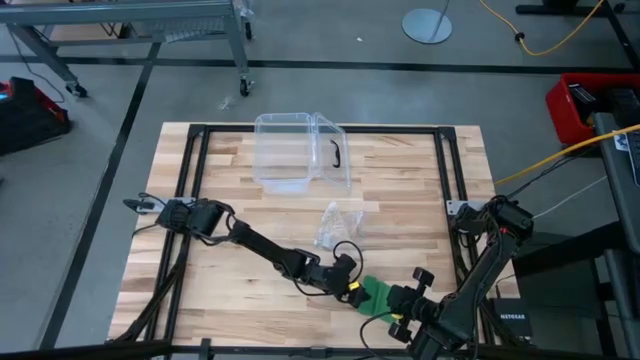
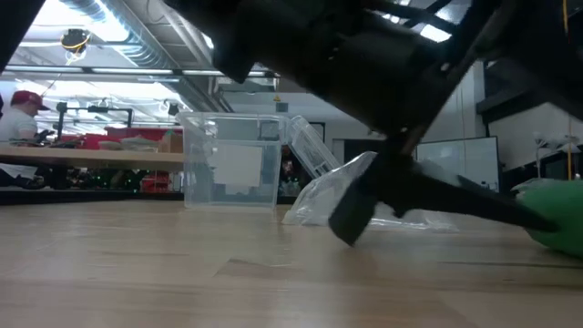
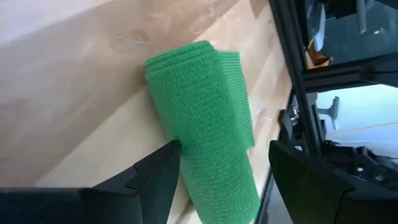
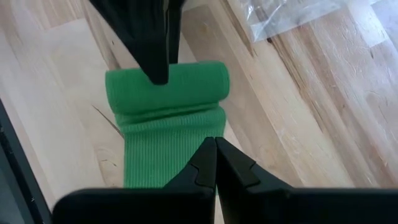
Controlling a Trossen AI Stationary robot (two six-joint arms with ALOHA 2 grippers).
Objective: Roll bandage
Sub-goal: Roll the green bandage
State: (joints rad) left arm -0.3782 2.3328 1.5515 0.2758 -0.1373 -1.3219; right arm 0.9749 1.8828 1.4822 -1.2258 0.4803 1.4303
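Observation:
The green bandage (image 1: 375,293) lies on the wooden table near its front edge, partly rolled. A stubby roll (image 4: 165,81) sits at the end of a flat strip (image 4: 161,143), and it also shows at the low view's right edge (image 2: 557,219). My left gripper (image 3: 224,146) reaches in from the table's left. It is open, with one finger on either side of the roll. My right gripper (image 4: 216,142) comes slanting down from the table's right side. It is shut, with its tips at the strip. My left gripper has one finger (image 3: 165,171) close against the roll's side, and the other finger (image 3: 298,168) stands apart from it. Whether it touches the bandage I cannot tell. My right gripper has its shut fingertips at the flat strip (image 4: 199,134), close to one long edge and a little short of the roll, slanting down from above. Whether cloth is pinched between them, pressed down or merely under them I cannot tell. The strip lies flat on the table.
A clear plastic box (image 1: 295,150) with an open lid stands at the table's far middle. A crinkly clear wrapper (image 1: 335,225) lies between it and the bandage. A black frame rail (image 1: 445,200) runs along the table's right side.

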